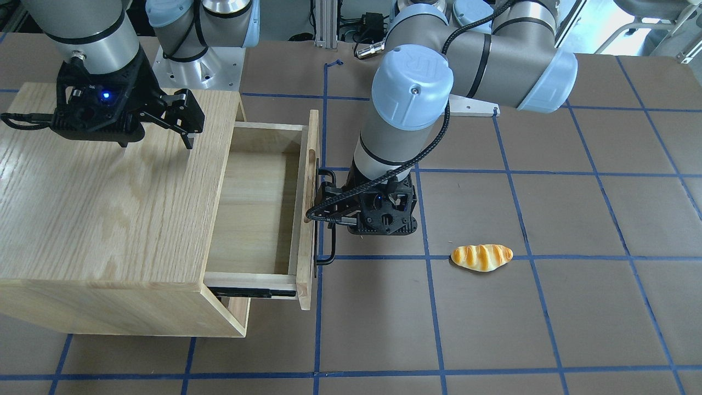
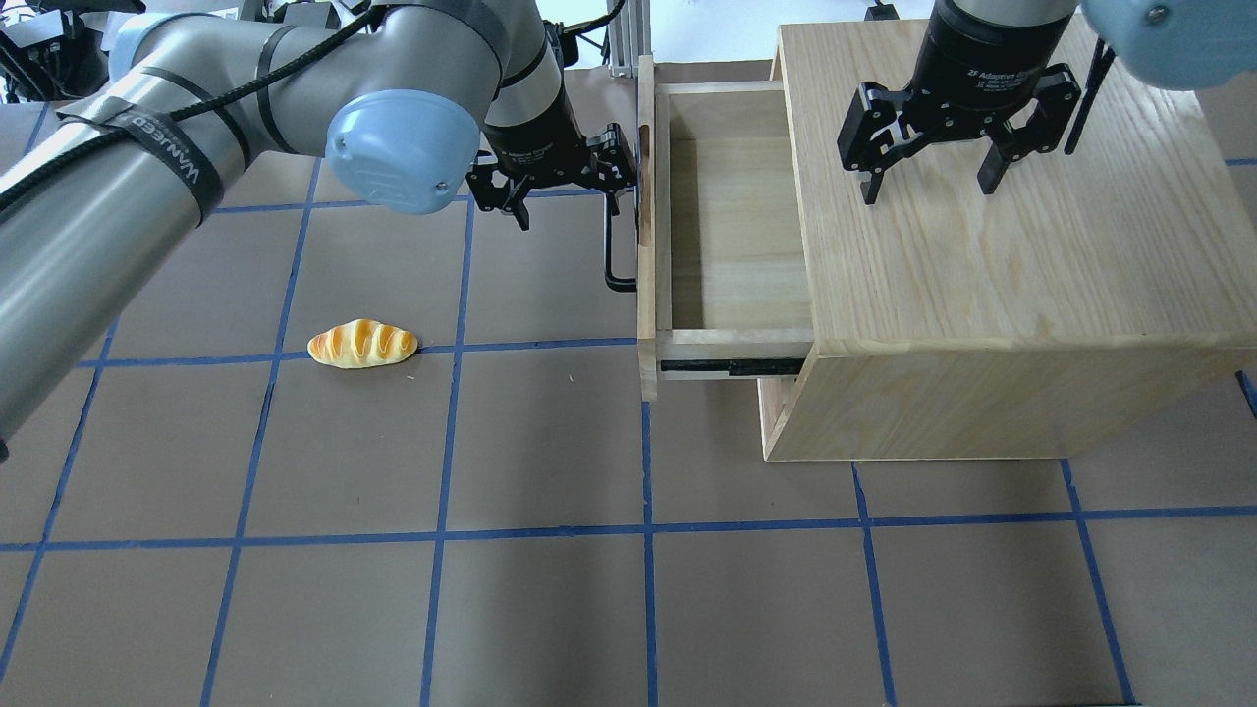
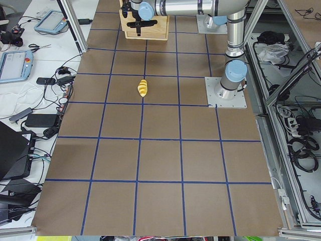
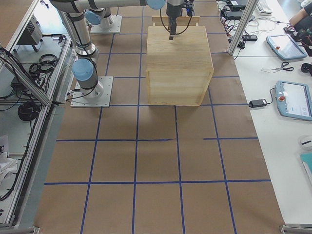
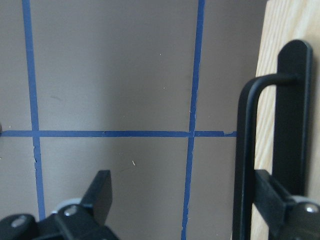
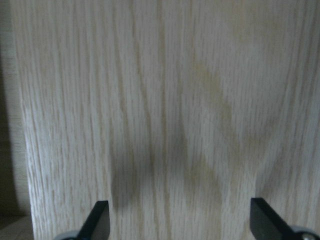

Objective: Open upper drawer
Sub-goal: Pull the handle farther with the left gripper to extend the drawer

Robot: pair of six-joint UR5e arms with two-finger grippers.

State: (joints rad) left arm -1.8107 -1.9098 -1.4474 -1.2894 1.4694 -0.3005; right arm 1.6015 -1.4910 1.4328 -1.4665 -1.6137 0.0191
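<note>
The upper drawer [image 1: 258, 208] [image 2: 732, 226] stands pulled well out of the light wood cabinet [image 1: 98, 208] [image 2: 1002, 255], and its inside is bare. The black bar handle [image 1: 327, 258] [image 2: 611, 250] [image 5: 245, 150] is on its front panel [image 1: 308, 208]. My left gripper [image 1: 368, 219] [image 2: 570, 201] [image 5: 187, 210] is open and points down beside the front panel. One of its fingers [image 5: 272, 200] sits between the bar and the panel, and the other hangs over the table. My right gripper [image 1: 156, 140] [image 2: 930, 187] [image 6: 182, 225] is open and empty just above the cabinet top.
A bread roll [image 1: 481, 257] [image 2: 361, 344] [image 3: 143, 88] lies on the brown table with blue tape lines, to the side of the left gripper away from the drawer. The cabinet also shows in the side views [image 3: 145, 31] [image 4: 178, 63].
</note>
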